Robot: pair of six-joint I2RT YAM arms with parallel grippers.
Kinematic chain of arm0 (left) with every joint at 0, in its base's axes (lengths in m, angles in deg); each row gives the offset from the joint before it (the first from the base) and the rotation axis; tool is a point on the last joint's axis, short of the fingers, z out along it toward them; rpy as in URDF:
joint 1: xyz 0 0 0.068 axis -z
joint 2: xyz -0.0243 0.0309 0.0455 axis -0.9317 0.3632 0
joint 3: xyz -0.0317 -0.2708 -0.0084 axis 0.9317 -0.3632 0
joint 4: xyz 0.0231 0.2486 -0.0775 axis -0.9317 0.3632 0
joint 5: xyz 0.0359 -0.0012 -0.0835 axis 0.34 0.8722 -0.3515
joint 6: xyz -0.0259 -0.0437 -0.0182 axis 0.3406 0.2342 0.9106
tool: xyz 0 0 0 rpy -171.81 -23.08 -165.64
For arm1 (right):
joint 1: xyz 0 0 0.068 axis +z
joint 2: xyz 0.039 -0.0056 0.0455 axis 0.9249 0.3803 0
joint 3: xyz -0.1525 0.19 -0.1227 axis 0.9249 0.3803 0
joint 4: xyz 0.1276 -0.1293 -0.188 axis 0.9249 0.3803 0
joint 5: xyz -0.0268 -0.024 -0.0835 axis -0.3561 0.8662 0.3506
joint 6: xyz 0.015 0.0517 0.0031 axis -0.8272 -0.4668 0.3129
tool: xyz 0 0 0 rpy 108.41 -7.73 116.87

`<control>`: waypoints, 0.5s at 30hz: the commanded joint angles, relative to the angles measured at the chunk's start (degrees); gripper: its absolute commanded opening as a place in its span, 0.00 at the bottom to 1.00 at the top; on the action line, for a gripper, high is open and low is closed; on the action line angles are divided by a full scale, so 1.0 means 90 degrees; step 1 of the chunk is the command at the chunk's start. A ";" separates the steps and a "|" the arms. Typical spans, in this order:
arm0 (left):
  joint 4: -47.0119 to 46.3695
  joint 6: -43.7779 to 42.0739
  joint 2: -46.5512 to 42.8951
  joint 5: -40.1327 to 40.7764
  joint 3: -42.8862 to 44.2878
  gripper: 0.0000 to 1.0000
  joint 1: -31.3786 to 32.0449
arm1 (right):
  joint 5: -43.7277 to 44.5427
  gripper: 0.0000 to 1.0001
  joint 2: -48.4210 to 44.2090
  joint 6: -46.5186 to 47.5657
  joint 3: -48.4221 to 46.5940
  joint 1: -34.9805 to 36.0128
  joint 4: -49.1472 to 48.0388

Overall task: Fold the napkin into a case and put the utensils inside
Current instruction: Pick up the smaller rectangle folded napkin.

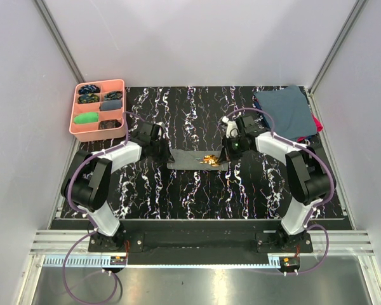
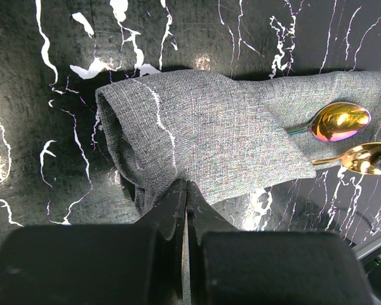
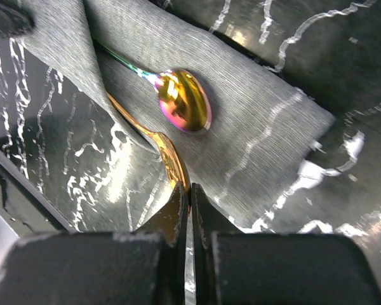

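CASE: grey woven fabric napkin (image 2: 203, 133) folded into a pocket, centre of black marbled table (image 1: 190, 197) | two shiny gold metal utensils (image 3: 184, 100): handles tucked in, heads out | left jaws: closed, on pocket's edge, likely pinning | right jaws: closed, empty, against lower utensil, likely nudging inward

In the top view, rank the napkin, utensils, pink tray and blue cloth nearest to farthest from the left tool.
1. napkin, directly at the left tool
2. utensils, on the napkin's right end
3. pink tray, back left corner
4. blue cloth, back right corner
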 commanded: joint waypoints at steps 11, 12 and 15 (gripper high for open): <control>-0.0218 -0.0006 -0.0332 -0.0091 0.0055 0.00 -0.0021 | 0.0122 0.23 0.0437 -0.0661 -0.0602 0.0560 -0.0333; -0.0131 -0.0016 -0.0410 -0.0091 0.0094 0.00 -0.0021 | 0.0278 0.27 0.0359 -0.0661 -0.0583 0.0560 -0.0333; 0.0074 -0.0065 -0.0809 0.0026 0.0192 0.14 -0.0021 | 0.0784 0.46 0.0009 -0.0652 -0.0583 0.0560 -0.0168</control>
